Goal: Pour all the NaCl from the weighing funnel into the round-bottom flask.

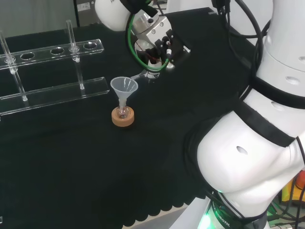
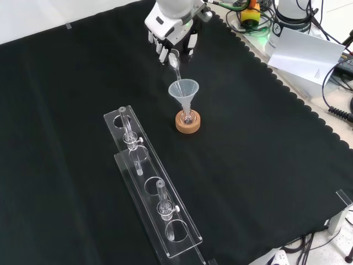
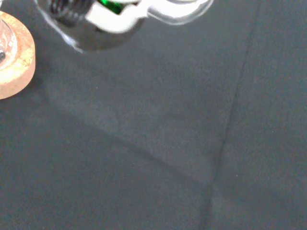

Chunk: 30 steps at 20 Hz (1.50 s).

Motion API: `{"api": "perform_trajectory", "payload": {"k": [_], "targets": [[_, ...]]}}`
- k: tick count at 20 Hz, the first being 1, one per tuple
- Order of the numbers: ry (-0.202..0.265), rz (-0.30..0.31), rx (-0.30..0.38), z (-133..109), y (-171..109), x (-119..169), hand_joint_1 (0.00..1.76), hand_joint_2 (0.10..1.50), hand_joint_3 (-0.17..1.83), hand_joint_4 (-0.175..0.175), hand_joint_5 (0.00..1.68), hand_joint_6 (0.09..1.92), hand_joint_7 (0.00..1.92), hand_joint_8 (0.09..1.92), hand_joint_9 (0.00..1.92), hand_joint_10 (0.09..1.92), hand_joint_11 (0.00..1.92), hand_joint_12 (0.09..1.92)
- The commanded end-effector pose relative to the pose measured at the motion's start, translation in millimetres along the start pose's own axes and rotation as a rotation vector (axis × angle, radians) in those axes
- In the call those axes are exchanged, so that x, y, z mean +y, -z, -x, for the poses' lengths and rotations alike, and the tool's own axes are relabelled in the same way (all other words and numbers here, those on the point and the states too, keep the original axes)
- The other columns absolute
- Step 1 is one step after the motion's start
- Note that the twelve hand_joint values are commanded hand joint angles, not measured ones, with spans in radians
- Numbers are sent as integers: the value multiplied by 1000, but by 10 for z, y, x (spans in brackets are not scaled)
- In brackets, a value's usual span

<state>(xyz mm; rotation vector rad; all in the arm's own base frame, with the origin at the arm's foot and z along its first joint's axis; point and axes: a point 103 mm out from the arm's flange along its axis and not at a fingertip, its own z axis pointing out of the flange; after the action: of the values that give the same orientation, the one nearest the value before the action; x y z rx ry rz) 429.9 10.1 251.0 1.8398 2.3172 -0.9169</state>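
A small round-bottom flask (image 1: 123, 111) stands on a cork ring (image 1: 123, 117) in the middle of the cloth, with a clear plastic funnel (image 1: 124, 88) in its neck. In the front view the flask (image 2: 188, 117) sits under the funnel (image 2: 183, 90) on the cork ring (image 2: 187, 122). My hand (image 2: 174, 38) hovers just behind the funnel, fingers curled round a clear weighing funnel (image 2: 174, 61) whose spout tilts down toward the funnel's rim. In the head view the hand (image 1: 159, 45) is up and right of the funnel, and the weighing funnel's tip (image 1: 139, 75) reaches the rim. The cork ring (image 3: 14, 67) shows in the wrist view.
A clear acrylic test-tube rack (image 1: 47, 71) stands at the left in the head view; in the front view the rack (image 2: 151, 187) lies nearer the camera, holding two glass tubes. A paper sheet (image 2: 306, 55) and cables lie beyond the cloth's scalloped edge.
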Motion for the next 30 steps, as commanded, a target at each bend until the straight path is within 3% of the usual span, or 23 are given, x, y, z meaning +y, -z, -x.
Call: {"api": "perform_trajectory", "payload": {"k": [1,23,30], "targets": [[30,-35,-64,-164,123,85,1132,781,475,65,1210,717,1259,427,1474,87,1230,755],[23,-103,-250,-393,435,109,1132,774,489,66,1210,723,1262,425,1477,87,1229,754],[22,-92,-303,-457,514,87,1132,772,493,66,1209,724,1263,425,1478,87,1228,754]]}}
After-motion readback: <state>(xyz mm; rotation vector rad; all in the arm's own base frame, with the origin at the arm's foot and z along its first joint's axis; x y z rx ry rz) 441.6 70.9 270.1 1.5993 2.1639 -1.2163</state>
